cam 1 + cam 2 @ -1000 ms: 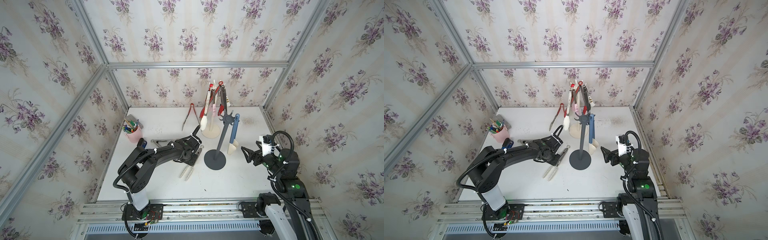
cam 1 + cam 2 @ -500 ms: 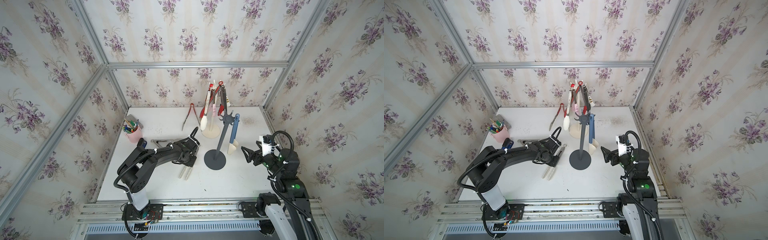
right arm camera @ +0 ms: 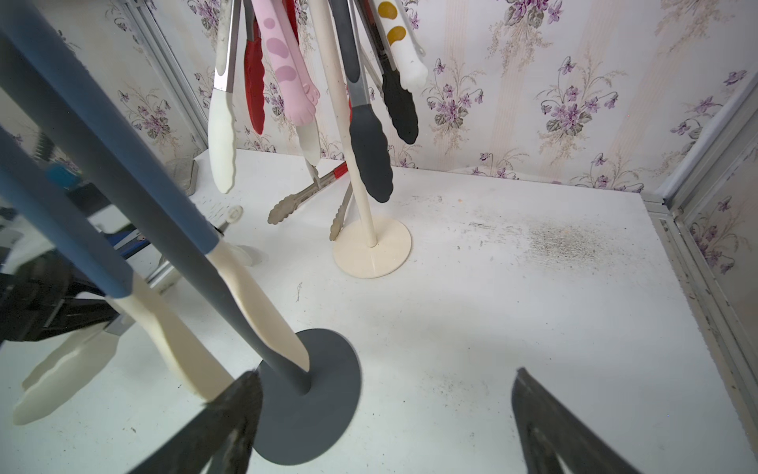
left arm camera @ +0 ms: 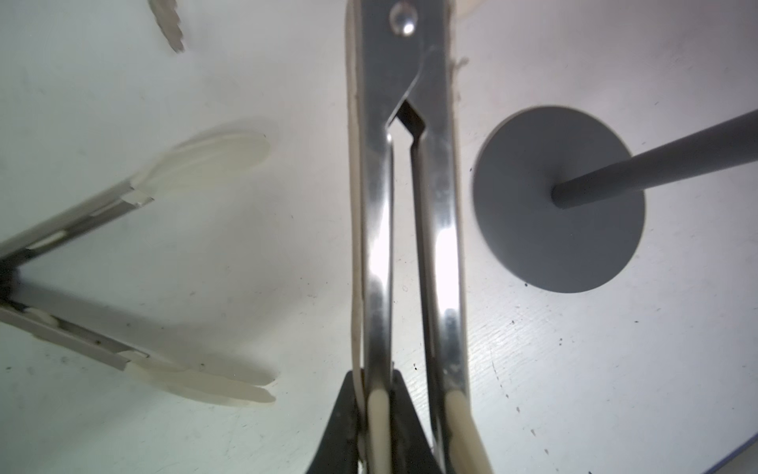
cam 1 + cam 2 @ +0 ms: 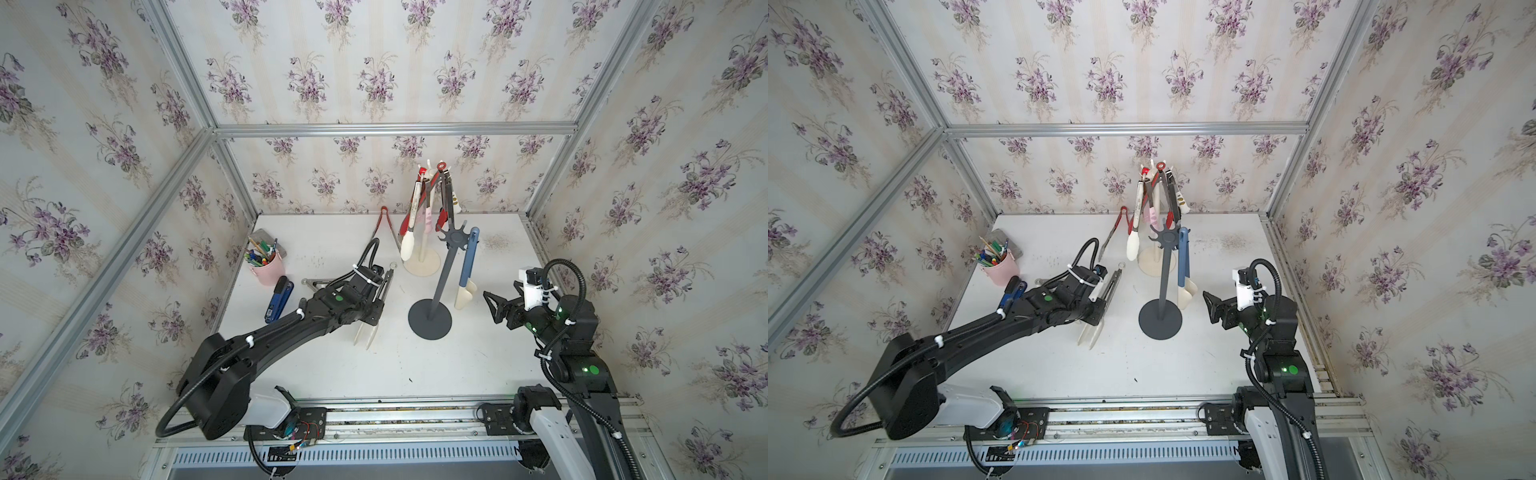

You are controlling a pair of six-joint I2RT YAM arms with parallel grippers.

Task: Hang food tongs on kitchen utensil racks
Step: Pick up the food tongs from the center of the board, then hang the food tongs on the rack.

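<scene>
Surface: white table (image 5: 415,374), floral-papered walls.
Top views: left gripper (image 5: 370,321) low over cream-tipped tongs (image 5: 365,336) beside the dark grey rack (image 5: 430,321); its grip is hidden under the wrist. Right gripper (image 5: 492,307) hovers near that rack.
Left wrist: fingers (image 4: 342,414) clamped on one steel arm only; risk: the tongs may swivel or slip when lifted.
Right wrist: jaws wide apart, empty; blue tongs (image 3: 82,254) hanging on the rack are blurred, hooks cut off.

Glossy steel among matt surfaces

Between the matt black plastic fingers (image 4: 348,427), the cream-tipped tongs (image 4: 377,254) show mirror-glossy steel arms and smooth, dull cream tips. Beside the fingers, the dark grey utensil rack (image 4: 574,246) looks smooth and matt, and the white table (image 4: 246,266) is matt and speckled.
</scene>
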